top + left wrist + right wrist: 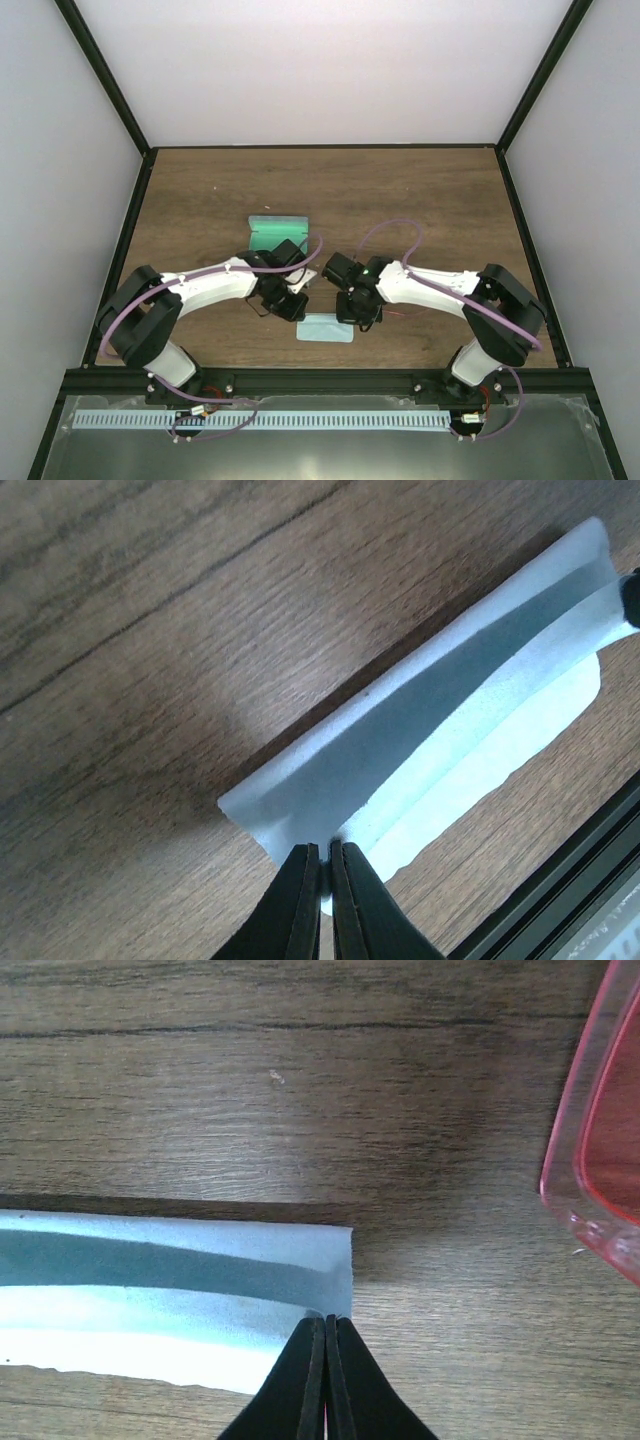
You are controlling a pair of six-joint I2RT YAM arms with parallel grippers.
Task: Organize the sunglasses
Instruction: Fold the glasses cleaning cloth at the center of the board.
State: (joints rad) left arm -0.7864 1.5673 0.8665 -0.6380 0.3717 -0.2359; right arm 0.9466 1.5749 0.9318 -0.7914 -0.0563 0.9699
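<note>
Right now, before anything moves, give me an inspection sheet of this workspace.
Surface: brown wooden table, grain lines only.
Job's things: sunglasses, red, lying on the table apart from the cloth, not held.
Also for the job: light blue cloth, being folded lengthwise; teal case behind the left arm.
Grippers: left gripper and right gripper have their jaws shut on opposite ends of the cloth.
Cables: purple cables loop along both arms.
Surroundings: plain white walls on three sides.
</note>
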